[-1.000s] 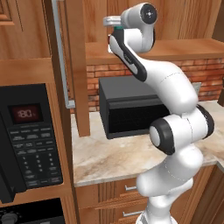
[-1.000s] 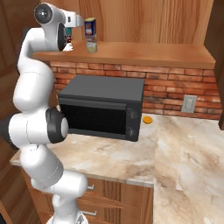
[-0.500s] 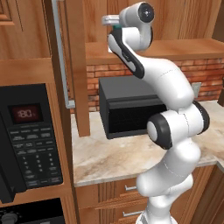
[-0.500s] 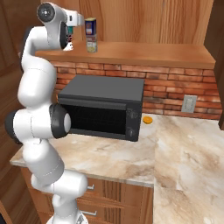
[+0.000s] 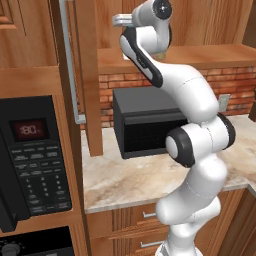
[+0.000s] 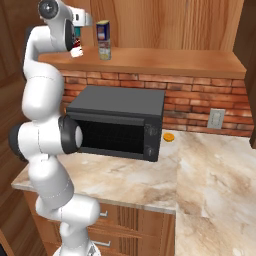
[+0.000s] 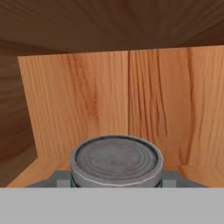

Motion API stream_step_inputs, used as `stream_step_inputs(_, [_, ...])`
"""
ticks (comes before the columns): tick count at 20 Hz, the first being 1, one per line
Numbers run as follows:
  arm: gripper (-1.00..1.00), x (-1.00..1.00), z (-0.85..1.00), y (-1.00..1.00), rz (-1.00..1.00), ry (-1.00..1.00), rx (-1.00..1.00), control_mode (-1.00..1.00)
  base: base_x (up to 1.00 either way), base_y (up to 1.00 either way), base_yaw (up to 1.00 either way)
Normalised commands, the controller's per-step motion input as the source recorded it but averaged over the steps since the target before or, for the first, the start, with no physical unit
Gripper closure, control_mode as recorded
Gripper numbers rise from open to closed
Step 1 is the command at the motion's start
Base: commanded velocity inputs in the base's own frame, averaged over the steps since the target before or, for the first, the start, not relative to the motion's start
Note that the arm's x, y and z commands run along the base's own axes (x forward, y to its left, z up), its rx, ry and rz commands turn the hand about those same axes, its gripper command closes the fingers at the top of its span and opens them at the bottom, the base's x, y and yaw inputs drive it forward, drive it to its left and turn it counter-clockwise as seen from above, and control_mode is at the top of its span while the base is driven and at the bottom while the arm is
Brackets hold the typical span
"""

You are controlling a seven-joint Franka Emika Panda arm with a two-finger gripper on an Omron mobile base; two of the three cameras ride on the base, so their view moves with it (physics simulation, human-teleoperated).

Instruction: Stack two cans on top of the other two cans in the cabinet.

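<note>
- Black toaster oven (image 6: 117,122) on marble counter (image 6: 200,180), set against brick backsplash (image 6: 200,100); dark glass door, knobs at right end.
- Small orange round item (image 6: 169,136) on counter just beside oven's right end.
- Wall outlet (image 6: 215,118) on brick.
- Black microwave (image 5: 32,160) built into wood column, red display lit.
- Wood drawers (image 6: 125,225) under counter, silver pulls.

Kitchen backdrop: red brick backsplash (image 6: 200,100) running behind a beige marble counter (image 6: 210,180); black toaster oven (image 6: 117,122) sitting on the counter against the brick; white wall outlet (image 6: 215,118) showing to its right; built-in black oven panel (image 5: 32,160) glowing red digits at left; wooden drawers (image 6: 130,225) with silver pulls lining the counter front
</note>
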Motion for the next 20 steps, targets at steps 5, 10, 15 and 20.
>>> stream_step_inputs(5, [1.0,0.08,0.0,0.02,0.0,0.01,0.0,-1.0,0.0,0.0,0.0])
stream_step_inputs(10, [1.0,0.02,0.0,0.0,0.0,0.0,0.0,-1.0,0.0,0.0,0.0])
stream_step_inputs(15, [1.0,0.0,-0.04,0.0,0.0,0.0,0.0,-1.0,0.0,0.0,0.0])
stream_step_inputs(20, [1.0,0.0,-0.23,0.0,0.0,0.0,0.0,-1.0,0.0,0.0,0.0])
